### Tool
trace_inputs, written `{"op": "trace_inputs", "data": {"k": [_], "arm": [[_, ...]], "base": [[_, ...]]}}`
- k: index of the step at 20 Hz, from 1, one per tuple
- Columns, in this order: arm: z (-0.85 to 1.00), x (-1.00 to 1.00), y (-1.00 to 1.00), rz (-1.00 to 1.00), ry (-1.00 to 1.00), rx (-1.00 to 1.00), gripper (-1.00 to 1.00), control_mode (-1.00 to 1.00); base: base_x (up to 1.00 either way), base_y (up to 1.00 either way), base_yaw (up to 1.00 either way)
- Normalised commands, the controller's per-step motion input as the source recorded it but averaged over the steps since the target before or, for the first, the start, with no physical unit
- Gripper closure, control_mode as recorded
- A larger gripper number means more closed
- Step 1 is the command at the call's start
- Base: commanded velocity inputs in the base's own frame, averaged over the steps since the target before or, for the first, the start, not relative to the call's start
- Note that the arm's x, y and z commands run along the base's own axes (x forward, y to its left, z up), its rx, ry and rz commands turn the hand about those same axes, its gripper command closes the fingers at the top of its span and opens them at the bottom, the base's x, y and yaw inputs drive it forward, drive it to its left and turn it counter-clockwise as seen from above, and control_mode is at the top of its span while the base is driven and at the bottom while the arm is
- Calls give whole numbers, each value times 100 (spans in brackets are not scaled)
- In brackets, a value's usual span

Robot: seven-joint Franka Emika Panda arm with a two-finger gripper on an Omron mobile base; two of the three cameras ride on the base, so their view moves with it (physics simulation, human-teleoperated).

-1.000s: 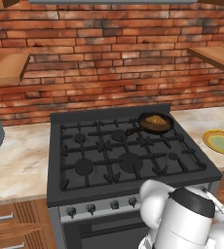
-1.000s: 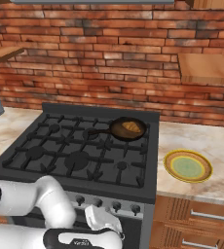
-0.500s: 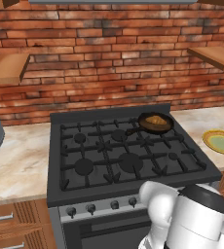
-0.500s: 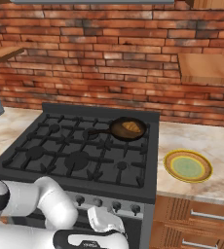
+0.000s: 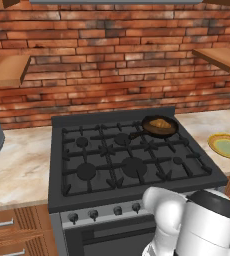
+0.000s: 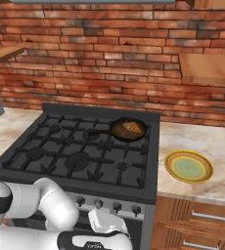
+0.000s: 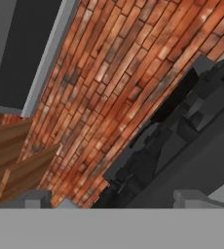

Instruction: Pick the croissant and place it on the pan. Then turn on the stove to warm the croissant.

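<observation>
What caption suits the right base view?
Croissant sits in the pan on the stove; plate beside.

text: none legible | arm (image 6: 92, 241): faint light marking on dark band; too blurred to read

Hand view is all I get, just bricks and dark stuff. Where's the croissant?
Observer: The croissant lies inside the pan, on the back right burner of the stove.
Operator: Is anything on the plate?
Observer: No, the yellow-green plate sits bare on the counter, right of the stove.
Operator: Is there fire yet?
Observer: No flame shows at any burner.
</observation>
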Motion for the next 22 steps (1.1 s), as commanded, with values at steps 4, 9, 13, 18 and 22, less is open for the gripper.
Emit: {"op": "trace_inputs", "data": {"k": [4,9,13,18,22], "arm": [[-4,7,0,-1,0,-6,-100,-100],[-5,10,3,-3,0,-4,-100,-100],[-9,10,1,-3,0,-2,-100,-100],[-13,7,0,-2,0,-1,-100,-100],[-16,6,0,-1,0,0,-100,-100]], "base": [[0,0,0],[0,0,0],[0,0,0],[0,0,0],[0,0,0]]}}
